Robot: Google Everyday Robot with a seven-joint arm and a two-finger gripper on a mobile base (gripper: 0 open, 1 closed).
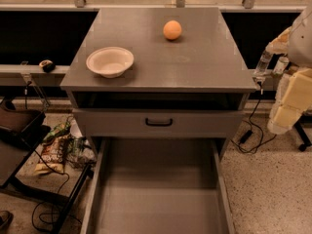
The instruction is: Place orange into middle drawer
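The orange [172, 29] sits on the grey cabinet top [195, 62], toward the back and right of centre. The middle drawer [158, 199] is pulled out at the bottom of the view, showing a bare flat floor and thin side walls, with nothing in it. My gripper [271, 68] hangs at the right edge of the view, just off the cabinet's right front corner, well to the right of the orange and nearer the front. It holds nothing that I can see.
A white bowl [109, 61] stands on the cabinet top at the front left. A closed drawer front with a black handle [158, 122] sits above the open drawer. Cables and snack bags [56, 152] lie on the floor at left; my arm's pale body [295, 96] is at right.
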